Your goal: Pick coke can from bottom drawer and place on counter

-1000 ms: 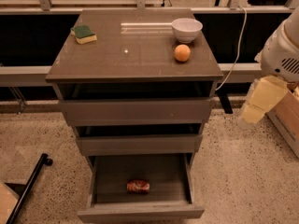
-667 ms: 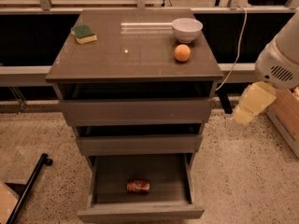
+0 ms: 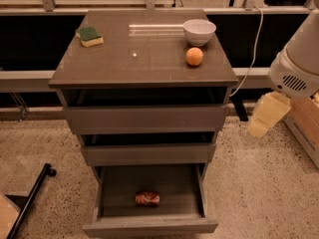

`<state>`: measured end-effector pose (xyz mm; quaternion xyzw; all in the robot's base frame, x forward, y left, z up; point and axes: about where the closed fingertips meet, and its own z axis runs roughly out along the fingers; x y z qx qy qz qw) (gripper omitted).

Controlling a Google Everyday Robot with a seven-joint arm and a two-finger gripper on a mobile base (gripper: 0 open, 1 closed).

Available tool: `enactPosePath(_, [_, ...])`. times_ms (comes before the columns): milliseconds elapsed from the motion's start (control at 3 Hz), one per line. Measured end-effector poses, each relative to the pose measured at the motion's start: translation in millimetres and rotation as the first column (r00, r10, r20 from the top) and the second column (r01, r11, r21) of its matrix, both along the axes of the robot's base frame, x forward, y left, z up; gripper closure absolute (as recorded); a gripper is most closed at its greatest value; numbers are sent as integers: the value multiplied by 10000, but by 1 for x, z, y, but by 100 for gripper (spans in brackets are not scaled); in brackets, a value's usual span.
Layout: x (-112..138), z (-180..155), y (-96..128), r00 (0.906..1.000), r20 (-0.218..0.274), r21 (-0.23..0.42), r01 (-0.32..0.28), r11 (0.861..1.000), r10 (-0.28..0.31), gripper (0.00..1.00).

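your gripper (image 3: 266, 115) hangs off the right edge of the counter (image 3: 134, 63), out over the speckled floor (image 3: 249, 193), lower than the front right corner and about level with the top drawer. it touches nothing, and you cannot tell whether it is apart or together. above it sits the arm's white housing (image 3: 298, 63), close to the right border of your view. the can (image 3: 147, 198) lies on its side in the bottom drawer (image 3: 149, 228), which stands pulled out toward you beneath the front edge. the can rests about midway between the drawer's side walls, touching neither of them. the two drawers above are pushed further in, each with a dark gap above its front. on the counter, an orange (image 3: 194, 56) sits near the right edge, nearer the front than the back. a white bowl (image 3: 199, 31) stands just behind it toward the back right corner, apart from it. a green and yellow sponge (image 3: 89, 36) lies near the back left corner. a pale cable (image 3: 254, 49) hangs down behind the right edge. a black bar (image 3: 30, 201) lies on the floor off the front left corner.
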<state>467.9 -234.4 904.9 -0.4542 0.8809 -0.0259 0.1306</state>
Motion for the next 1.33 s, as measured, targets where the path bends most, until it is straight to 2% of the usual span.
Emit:
enactPosePath(333, [-8,-31,19,9960,-93,11,-891,9960,891,0])
enactPosePath(667, [-4,-67,41,9856,63,310,-1694,9851,1692,0])
enactPosePath(1000, [10,-103,62,9741,558,807,-2231,9715,2191,0])
enactPosePath(1333, [9,-104,62,9755,543,725,-2169,9735,2133,0])
